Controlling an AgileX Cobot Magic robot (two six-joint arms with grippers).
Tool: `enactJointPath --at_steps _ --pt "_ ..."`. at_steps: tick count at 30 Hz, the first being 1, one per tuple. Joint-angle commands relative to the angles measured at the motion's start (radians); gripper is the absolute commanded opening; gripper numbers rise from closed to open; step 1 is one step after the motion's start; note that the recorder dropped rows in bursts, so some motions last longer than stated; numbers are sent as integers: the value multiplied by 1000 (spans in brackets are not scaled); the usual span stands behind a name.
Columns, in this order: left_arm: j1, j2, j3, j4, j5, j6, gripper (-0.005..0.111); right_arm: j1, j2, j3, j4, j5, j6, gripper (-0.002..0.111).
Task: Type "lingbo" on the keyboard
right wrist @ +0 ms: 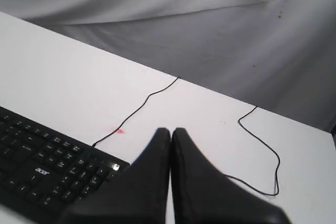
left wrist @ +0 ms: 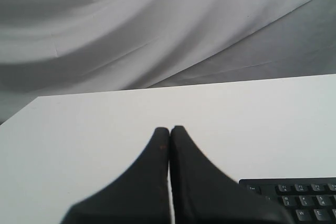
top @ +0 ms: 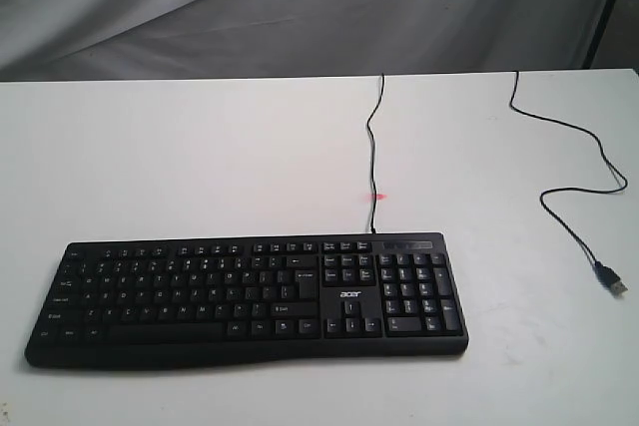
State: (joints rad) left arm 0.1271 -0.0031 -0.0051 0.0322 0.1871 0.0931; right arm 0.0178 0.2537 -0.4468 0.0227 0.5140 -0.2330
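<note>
One white tabletop [top: 180, 147] carries everything I see. The black keyboard [top: 200, 301] lies near its front edge in the exterior view, with a loose cable [top: 543, 203] well apart on the right. My left fingers [left wrist: 149, 177] and right fingers [right wrist: 149, 182] are pressed together, holding nothing.

Black keyboard [top: 200, 296], white table [top: 200, 147]

Soft, even light; a red glint [top: 379, 197] just behind the keyboard [top: 250, 296]. Left claw [left wrist: 169, 129] and right claw [right wrist: 171, 130] are blurred.
</note>
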Motion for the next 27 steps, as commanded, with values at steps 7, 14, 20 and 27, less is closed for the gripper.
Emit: enactJointPath --at_steps 7,14,20,27 --pt "-4 3 5 -1 -4 -3 1 -6 320 -178 111 123 6 0" --pt "-4 3 5 -1 -4 -3 1 153 451 -179 141 104 9 0" --pt "-4 3 5 -1 -4 -3 1 346 624 -179 268 7 -106 0" --pt "-4 3 5 -1 -4 -3 1 585 1090 -425 299 -138 -304 0"
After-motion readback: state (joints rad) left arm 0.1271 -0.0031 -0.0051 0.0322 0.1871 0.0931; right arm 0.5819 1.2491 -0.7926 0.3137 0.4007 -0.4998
